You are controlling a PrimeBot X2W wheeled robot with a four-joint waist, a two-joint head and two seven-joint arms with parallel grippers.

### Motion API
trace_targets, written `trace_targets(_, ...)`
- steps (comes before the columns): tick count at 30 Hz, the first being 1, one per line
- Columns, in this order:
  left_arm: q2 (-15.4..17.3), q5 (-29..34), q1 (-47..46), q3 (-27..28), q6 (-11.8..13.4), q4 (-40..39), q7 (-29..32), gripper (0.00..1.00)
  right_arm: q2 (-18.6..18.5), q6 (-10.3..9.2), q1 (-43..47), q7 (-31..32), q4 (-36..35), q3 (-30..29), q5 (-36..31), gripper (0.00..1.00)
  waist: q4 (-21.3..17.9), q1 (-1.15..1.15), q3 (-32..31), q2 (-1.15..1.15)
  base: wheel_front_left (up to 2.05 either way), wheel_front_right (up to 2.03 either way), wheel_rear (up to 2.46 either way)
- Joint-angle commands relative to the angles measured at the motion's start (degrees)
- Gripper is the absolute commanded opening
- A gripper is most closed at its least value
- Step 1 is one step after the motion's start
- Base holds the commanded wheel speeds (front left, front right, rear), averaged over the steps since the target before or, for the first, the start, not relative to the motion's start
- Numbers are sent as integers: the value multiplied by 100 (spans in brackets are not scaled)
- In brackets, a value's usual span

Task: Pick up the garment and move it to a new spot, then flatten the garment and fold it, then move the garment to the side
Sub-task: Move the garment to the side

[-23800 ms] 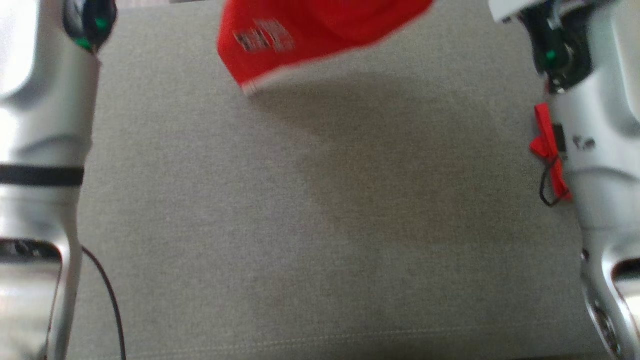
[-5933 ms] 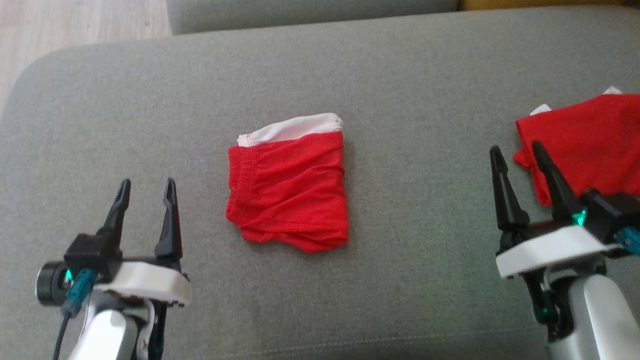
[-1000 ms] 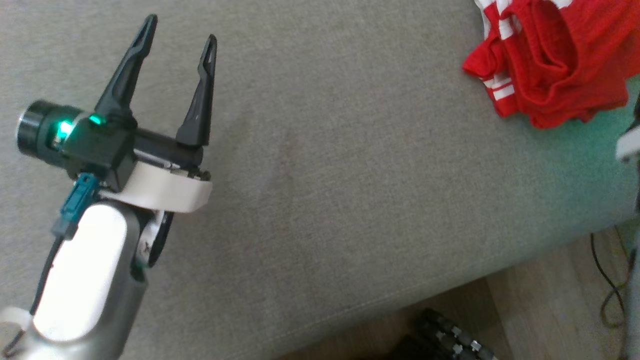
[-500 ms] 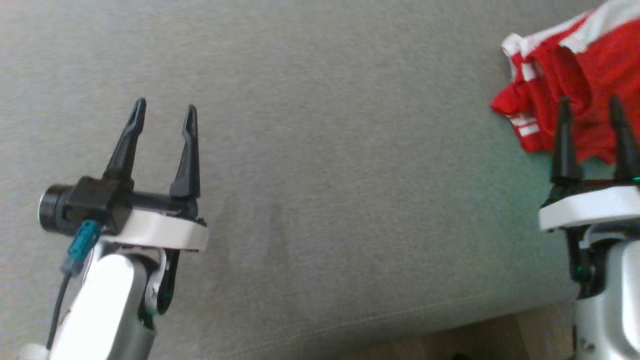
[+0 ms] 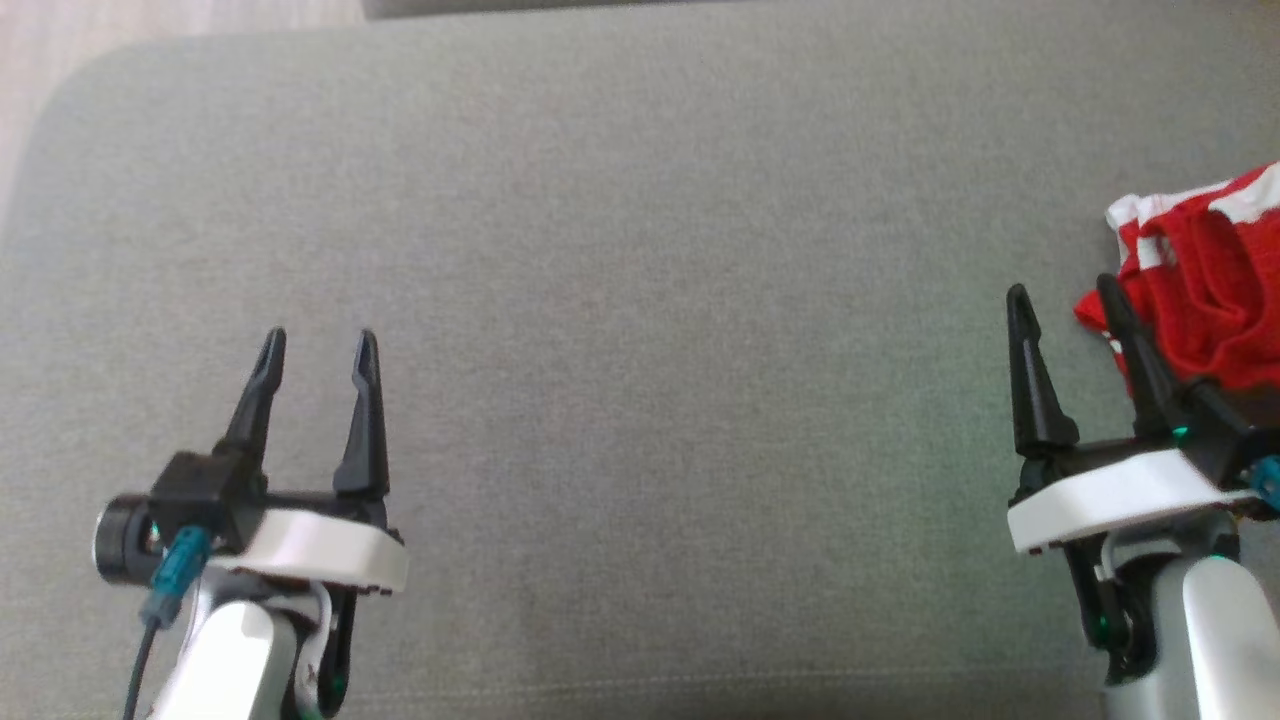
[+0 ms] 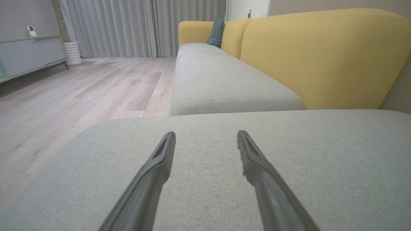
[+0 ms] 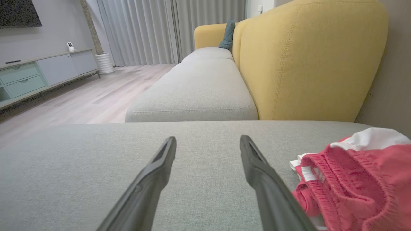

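A folded red garment (image 5: 1215,290) with white stripes lies at the right edge of the grey cushion (image 5: 640,300); in the right wrist view the garment (image 7: 353,179) sits just right of the fingers. My right gripper (image 5: 1060,300) hovers open beside it, its right finger overlapping the cloth's edge in the head view, with nothing between the fingers (image 7: 253,166). At the lower left my left gripper (image 5: 318,345) stands open over bare cushion, far from the garment. Between the left gripper's fingers (image 6: 160,163) is only cushion fabric.
The grey cushion's left end rounds off toward a wood floor (image 5: 40,40). A second grey seat (image 6: 224,83) with a yellow backrest (image 7: 308,61) runs beyond the cushion. A low cabinet (image 7: 38,77) and curtains stand across the room.
The head camera has swung back, so the whole picture shifted. The right gripper has come fully into the picture beside the folded garment; both grippers stay open.
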Motion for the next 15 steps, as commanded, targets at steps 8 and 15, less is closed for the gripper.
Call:
trace_targets(8,113,-100,210,228,42,-79,-58,100,-15,-5,222,140,-361,85,71,100,80,0,-481,0,0,0,0)
trace_targets(15,144,-160,319,194,1,22,-55,100,-14,-5,487,238,-423,13,110,100,15,0,-725,0,0,0,0)
